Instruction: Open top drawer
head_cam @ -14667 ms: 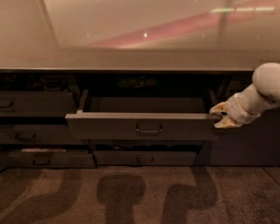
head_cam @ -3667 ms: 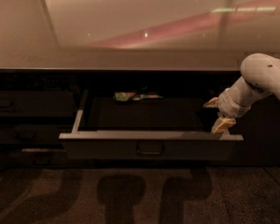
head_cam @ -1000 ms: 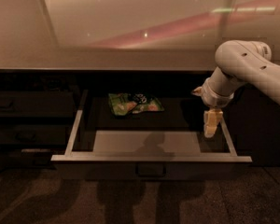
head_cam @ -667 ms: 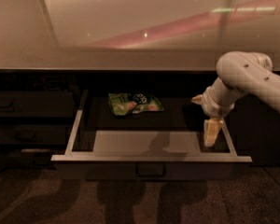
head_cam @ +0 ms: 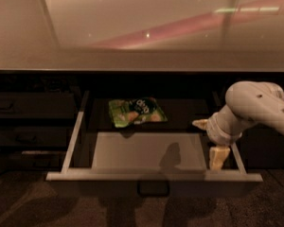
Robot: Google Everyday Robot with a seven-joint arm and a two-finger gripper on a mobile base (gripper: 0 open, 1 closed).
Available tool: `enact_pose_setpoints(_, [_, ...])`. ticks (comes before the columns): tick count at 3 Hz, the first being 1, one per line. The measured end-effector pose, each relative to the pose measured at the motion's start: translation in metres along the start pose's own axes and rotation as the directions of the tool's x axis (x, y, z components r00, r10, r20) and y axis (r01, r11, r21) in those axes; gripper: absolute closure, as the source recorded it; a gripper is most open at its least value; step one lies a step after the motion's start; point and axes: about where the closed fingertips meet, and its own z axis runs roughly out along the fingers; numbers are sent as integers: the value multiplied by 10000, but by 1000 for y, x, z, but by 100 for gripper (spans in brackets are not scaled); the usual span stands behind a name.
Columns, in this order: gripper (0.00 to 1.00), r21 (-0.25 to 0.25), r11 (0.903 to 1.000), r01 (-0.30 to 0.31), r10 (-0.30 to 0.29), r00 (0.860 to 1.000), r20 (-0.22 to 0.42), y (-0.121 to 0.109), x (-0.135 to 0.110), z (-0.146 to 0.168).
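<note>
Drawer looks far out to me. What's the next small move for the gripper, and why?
Probably keep pulling the drawer further out towards the front. The top drawer is well out but still coming, with its grey floor and a green snack bag exposed. The gripper sits low at the drawer's right end, fingers apart, holding nothing.

Camera view. I see the top drawer (head_cam: 154,176) standing well out at lower centre, its shallow grey interior exposed and its loop handle (head_cam: 153,188) at the middle of the front. A green snack packet (head_cam: 136,111) lies flat towards the back of the interior. My gripper (head_cam: 205,144) hangs over the drawer's right end, fingers spread apart. The glossy tabletop (head_cam: 142,27) fills the upper frame; narrower shut drawers (head_cam: 33,106) sit at left.
</note>
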Motion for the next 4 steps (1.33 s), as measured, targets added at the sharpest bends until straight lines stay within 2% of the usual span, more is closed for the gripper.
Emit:
enact_pose_setpoints(1, [0,40,9997,243,-244,9996,143,24,1,-4])
enact_pose_setpoints(2, [0,76,9996,266,-263,9991,-320,51,12,-8])
enact_pose_setpoints(3, [0,-129,9998,172,-184,9949,-991,80,29,-6])
enact_pose_setpoints(4, [0,-354,9994,-8,-41,9905,-1376,93,41,-3])
